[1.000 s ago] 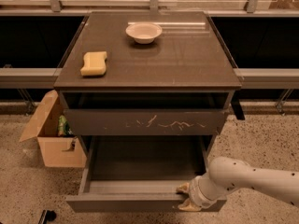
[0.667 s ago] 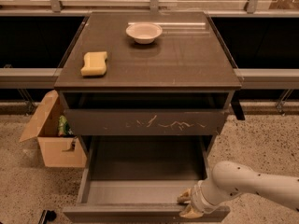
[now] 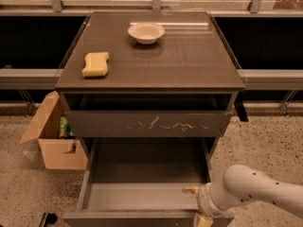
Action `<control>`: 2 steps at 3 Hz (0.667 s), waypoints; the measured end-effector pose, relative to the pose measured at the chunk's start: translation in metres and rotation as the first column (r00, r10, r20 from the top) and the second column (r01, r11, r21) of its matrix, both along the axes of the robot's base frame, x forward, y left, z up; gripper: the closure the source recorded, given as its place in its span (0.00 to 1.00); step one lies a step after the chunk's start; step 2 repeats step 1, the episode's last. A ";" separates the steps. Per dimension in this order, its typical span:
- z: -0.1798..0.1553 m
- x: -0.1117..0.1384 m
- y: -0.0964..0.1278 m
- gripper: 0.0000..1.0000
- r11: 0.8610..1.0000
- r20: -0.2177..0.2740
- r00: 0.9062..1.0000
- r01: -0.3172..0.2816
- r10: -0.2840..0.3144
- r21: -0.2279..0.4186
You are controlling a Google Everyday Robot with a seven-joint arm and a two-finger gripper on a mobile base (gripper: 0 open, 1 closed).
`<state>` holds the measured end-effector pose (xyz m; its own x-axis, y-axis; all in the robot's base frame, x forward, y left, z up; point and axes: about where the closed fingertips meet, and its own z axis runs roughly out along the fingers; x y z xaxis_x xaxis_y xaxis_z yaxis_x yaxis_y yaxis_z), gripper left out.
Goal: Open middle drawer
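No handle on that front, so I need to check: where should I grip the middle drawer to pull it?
Grip the middle drawer by the top edge of its flat front, from above: there is no handle, and the pulled-out drawer leaves that lip exposed. The gripper sits open there at its right end.

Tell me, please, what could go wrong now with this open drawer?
The pincer sits at the right end of the front of the middle drawer, off centre, so more pulling could skew the drawer and jam it. The drawer is already far out, so it might leave its rails.
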<state>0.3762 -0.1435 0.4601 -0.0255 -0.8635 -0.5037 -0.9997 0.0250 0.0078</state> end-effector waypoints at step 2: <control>0.014 0.000 -0.009 0.00 1.000 0.032 0.999 0.007 -0.008 0.030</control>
